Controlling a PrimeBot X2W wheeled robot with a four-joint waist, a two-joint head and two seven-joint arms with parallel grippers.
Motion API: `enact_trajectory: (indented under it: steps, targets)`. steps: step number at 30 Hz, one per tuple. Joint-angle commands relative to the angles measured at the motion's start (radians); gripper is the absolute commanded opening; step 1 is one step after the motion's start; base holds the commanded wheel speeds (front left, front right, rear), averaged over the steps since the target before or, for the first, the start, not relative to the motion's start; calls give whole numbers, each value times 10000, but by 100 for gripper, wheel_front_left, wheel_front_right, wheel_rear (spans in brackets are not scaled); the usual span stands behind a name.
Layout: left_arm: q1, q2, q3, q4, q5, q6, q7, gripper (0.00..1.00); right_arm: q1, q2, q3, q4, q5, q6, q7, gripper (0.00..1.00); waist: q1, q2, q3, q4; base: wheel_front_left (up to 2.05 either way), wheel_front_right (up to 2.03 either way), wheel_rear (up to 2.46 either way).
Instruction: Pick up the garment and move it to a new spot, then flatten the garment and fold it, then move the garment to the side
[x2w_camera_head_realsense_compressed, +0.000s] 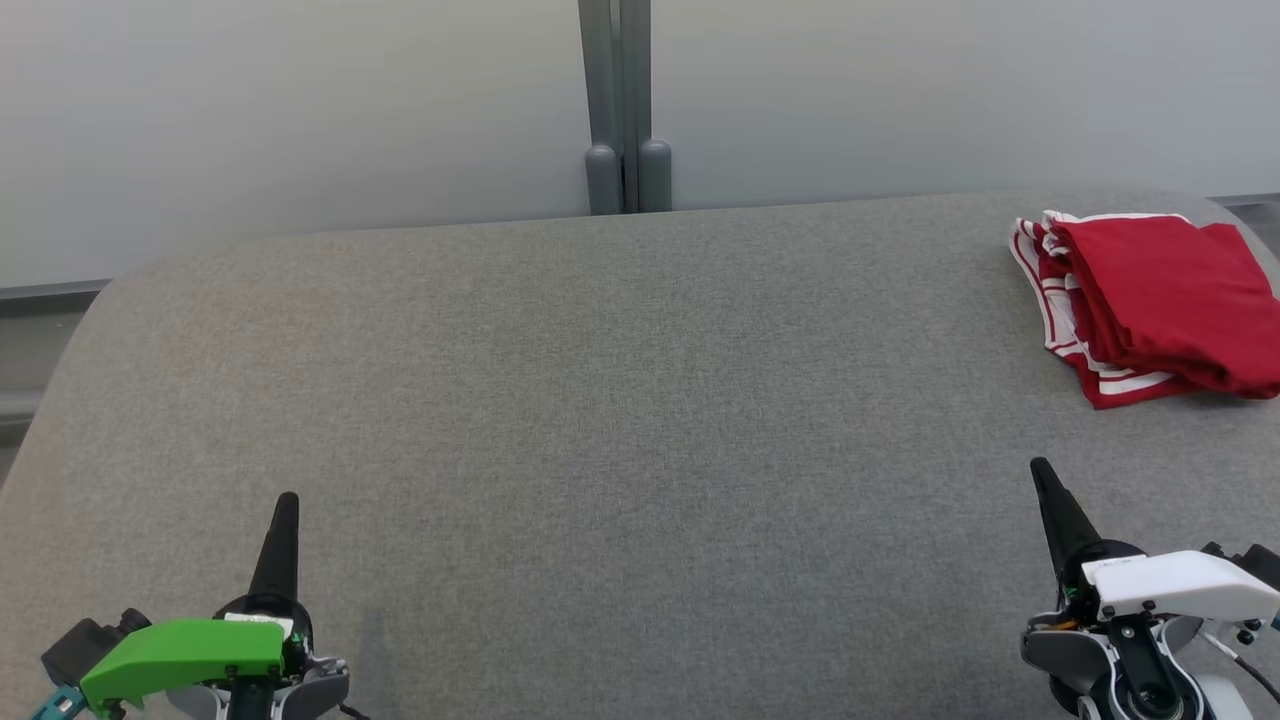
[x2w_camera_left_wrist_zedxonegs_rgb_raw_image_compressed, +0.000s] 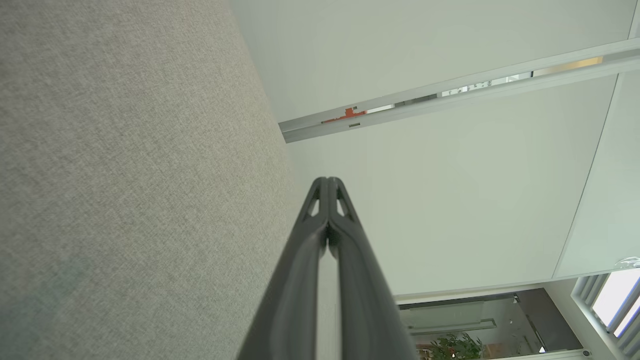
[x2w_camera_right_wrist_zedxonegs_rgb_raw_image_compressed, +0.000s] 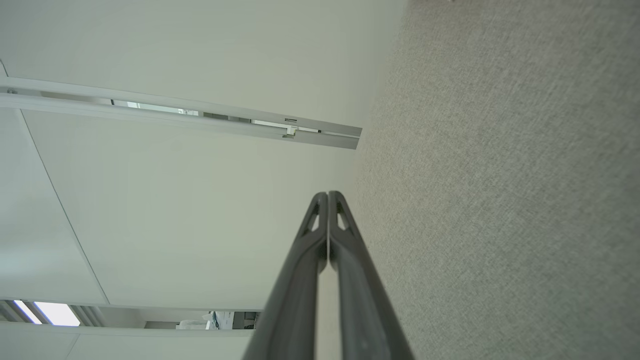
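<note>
garment (x2w_camera_head_realsense_compressed: 1160, 300) folded, sitting at far right corner of desk (x2w_camera_head_realsense_compressed: 640, 400). left claw (x2w_camera_head_realsense_compressed: 287, 500) and right claw (x2w_camera_head_realsense_compressed: 1040, 466) both pinched closed, empty, over near edge.

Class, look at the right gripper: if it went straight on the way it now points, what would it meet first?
Probably nothing close: the shut right gripper aims just left of the red garment, over the grey surface, towards the pale wall. Depth is uncertain.

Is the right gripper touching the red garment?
Apart. The head view shows bare grey surface between the right gripper and the garment.
</note>
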Motion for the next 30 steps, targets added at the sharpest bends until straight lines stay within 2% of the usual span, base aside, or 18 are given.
enact_trajectory:
  steps: [1, 30]
  targets:
    - [-258, 52, 77, -18, -265, -94, 71, 0, -215, 14, -46, 8, 245, 4, 75, 0, 0, 0, 18, -7, 0, 0, 0]
    - [-724, -15, 537, 207, -2028, -270, 631, 0, -599, 87, -296, 232, 1996, 4, 611, 0, 0, 0, 300, -108, 0, 0, 0]
